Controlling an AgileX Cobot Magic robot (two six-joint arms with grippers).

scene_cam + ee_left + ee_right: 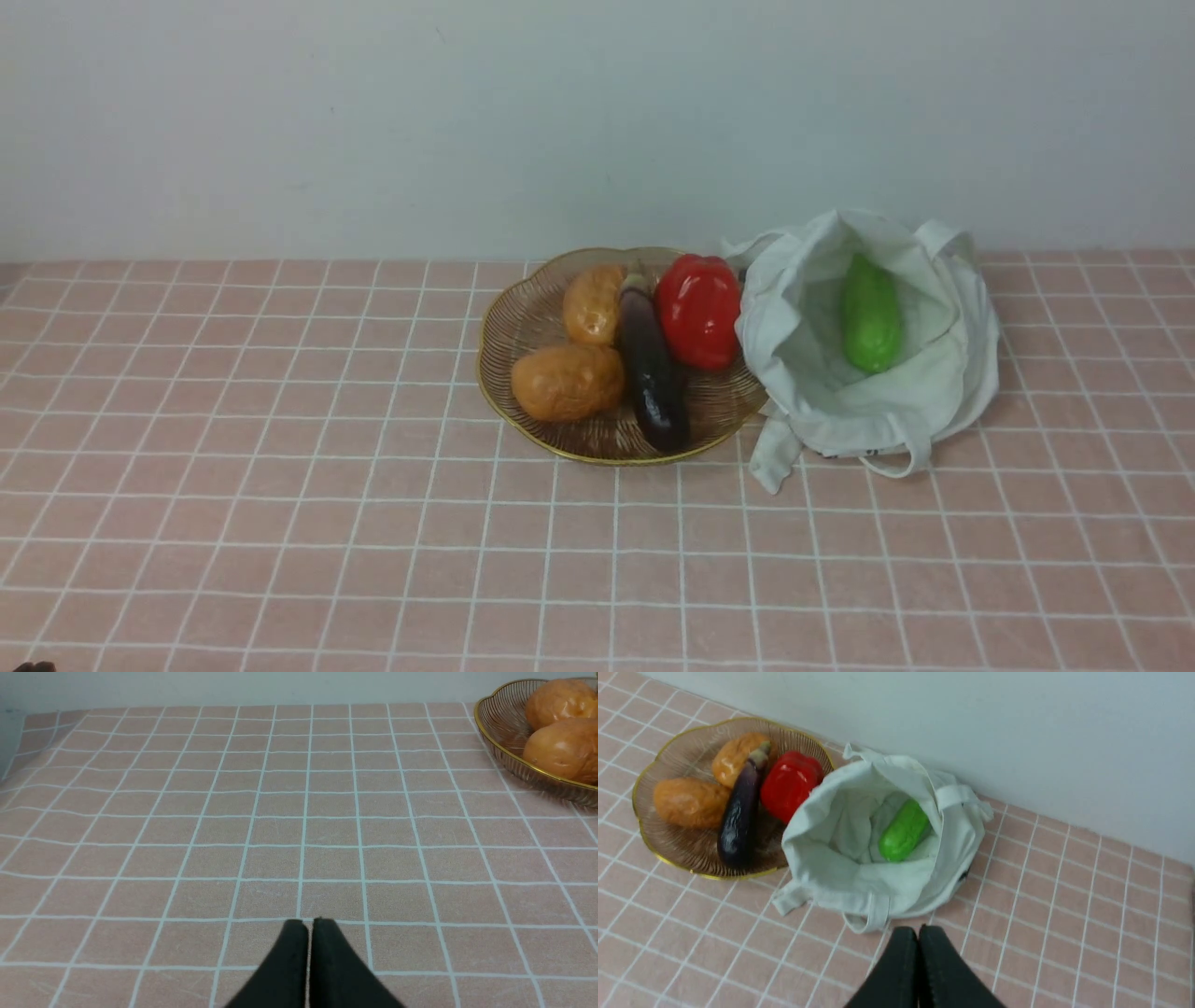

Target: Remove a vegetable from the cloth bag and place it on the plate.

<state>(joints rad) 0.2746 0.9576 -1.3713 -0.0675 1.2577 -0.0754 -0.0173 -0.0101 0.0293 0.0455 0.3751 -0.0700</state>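
Front view: the eggplant [651,373] lies on the plate [523,317], which sits about midway across the desk, nearer the far edge. Its long axis runs from far edge to near edge, with the stem cap at the far end and the blunt dark tip close to the plate's near rim. It is wedged between two brown potato-like lumps [567,381] on its left and a red pepper [698,310] on its right. The cloth bag [822,411] slumps open just to the right, its fabric meeting the plate's rim, with only a green vegetable [870,315] inside. Neither of my hands shows here.

Left wrist view: my left gripper [308,926] has its jaws pressed together on nothing, over bare checked cloth. Only the plate's edge and the brown lumps show at the corner, well apart from the fingertips, and the eggplant is out of sight.

Right wrist view: my right gripper [918,931] is also closed tight and empty, above the desk on the near side of the bag, with a handle loop just beyond the fingertips. From this hand the eggplant lies past the bag and off toward my left, lengthwise on the plate.

My right arm is clearly the nearer one to both bag and plate. I judge the eggplant's placing done. Any further pick would mean reaching forward into the bag's mouth.
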